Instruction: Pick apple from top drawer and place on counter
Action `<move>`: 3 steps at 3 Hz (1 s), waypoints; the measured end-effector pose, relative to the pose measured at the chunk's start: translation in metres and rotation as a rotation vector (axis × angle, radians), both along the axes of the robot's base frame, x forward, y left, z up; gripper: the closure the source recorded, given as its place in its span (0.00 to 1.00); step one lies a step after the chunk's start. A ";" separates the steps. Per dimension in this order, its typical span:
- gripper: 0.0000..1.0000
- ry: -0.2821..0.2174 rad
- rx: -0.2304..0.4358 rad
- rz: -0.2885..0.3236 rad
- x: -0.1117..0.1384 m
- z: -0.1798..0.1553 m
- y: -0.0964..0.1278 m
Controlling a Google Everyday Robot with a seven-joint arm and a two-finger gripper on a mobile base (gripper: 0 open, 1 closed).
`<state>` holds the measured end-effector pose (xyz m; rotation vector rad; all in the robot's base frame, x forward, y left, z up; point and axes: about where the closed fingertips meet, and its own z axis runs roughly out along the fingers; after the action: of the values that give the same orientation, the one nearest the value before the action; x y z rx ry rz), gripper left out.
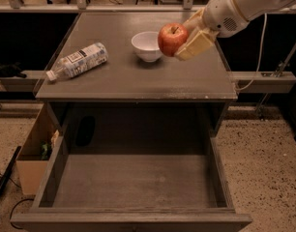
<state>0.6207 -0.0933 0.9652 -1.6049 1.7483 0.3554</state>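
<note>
Your gripper (183, 38) is clamped on the apple (171, 38), up over the counter (138, 79) just beside the white bowl (145, 46); top drawer (133, 182) stands open below.

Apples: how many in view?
1. The apple is gripped in the claw above the counter, beside the white bowl. The open top drawer shows none; the cardboard box is partly hidden.
</note>
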 end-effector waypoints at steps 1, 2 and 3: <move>1.00 0.036 0.017 -0.045 0.020 -0.025 -0.019; 1.00 0.064 0.043 -0.081 0.029 -0.049 -0.029; 1.00 0.101 0.053 -0.098 0.031 -0.077 -0.030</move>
<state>0.6514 -0.1231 0.8884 -1.4807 1.8706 0.4383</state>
